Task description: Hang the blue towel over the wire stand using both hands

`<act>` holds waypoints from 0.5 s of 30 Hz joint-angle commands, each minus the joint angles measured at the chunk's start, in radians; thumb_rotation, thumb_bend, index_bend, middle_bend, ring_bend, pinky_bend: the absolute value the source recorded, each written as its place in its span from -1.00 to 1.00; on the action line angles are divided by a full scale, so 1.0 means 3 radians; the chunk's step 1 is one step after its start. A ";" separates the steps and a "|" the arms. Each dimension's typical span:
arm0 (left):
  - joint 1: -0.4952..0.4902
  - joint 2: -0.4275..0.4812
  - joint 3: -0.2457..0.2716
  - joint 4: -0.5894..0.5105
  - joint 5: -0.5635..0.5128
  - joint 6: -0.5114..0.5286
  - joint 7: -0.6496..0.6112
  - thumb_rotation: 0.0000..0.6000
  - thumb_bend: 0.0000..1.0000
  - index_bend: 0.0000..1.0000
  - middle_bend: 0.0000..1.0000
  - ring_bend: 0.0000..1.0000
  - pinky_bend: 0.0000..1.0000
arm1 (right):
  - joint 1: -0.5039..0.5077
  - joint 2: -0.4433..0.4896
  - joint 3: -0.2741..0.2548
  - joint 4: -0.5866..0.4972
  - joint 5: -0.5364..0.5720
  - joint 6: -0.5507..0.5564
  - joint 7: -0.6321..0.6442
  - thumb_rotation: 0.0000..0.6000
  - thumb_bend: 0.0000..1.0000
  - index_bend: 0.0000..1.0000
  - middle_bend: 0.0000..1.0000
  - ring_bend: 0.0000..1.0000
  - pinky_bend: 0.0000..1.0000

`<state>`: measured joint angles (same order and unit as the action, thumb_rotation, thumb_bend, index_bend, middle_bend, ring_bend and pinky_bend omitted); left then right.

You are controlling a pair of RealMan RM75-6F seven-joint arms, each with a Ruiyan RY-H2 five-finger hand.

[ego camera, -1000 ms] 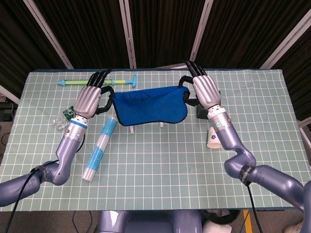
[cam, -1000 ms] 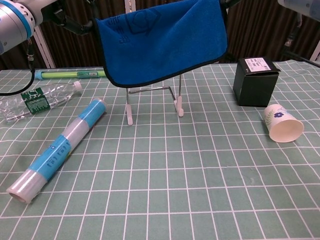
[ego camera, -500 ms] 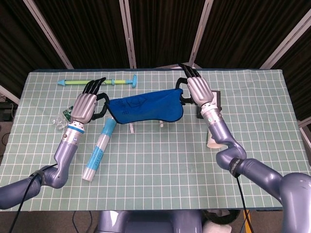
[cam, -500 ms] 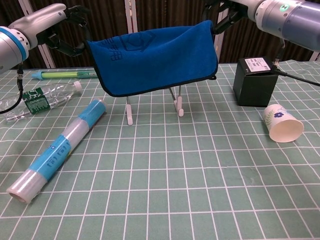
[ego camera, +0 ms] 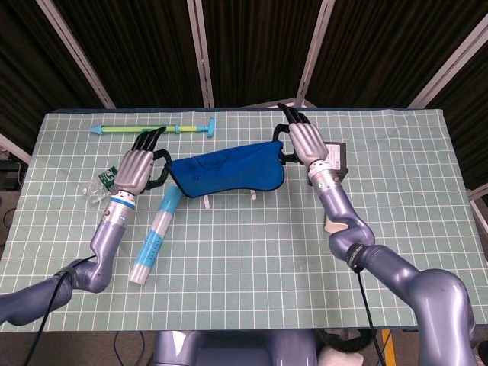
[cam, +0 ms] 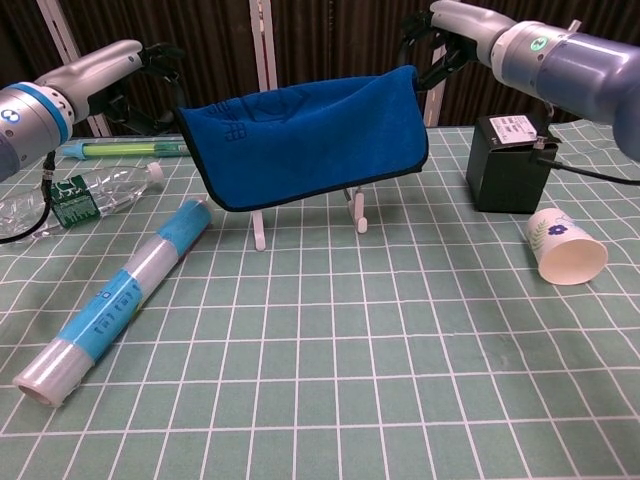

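The blue towel (ego camera: 226, 169) (cam: 305, 140) is spread wide over the wire stand (cam: 258, 235), whose white-tipped legs (ego camera: 206, 200) show below its lower hem. My left hand (ego camera: 137, 169) (cam: 150, 72) grips the towel's left upper corner. My right hand (ego camera: 306, 143) (cam: 428, 45) grips the right upper corner. The towel's top edge sags slightly between the two hands. The top of the stand is hidden under the cloth.
A blue and clear roll (ego camera: 156, 232) (cam: 120, 300) lies front left. A plastic bottle (cam: 80, 200) and a green stick (ego camera: 152, 128) lie at the far left. A black box (cam: 512, 160) and a tipped paper cup (cam: 565, 247) are on the right.
Both hands have come down and drawn closer to the table, lowering the towel from above the stand onto it.
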<state>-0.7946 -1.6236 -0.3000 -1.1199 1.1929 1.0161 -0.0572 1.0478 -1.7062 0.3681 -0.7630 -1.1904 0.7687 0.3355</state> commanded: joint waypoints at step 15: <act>0.0002 -0.0180 0.0062 0.0269 0.0030 -0.0108 -0.0203 1.00 0.13 0.62 -1.00 -1.00 -1.00 | 0.0021 -0.0179 -0.0059 0.0227 -0.0075 -0.0074 0.0156 1.00 -0.25 0.44 -1.00 -1.00 -0.77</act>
<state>-0.7938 -1.6747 -0.2824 -1.0434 1.1994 0.9858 -0.1135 1.0537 -1.7593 0.3510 -0.6949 -1.2123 0.7457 0.3818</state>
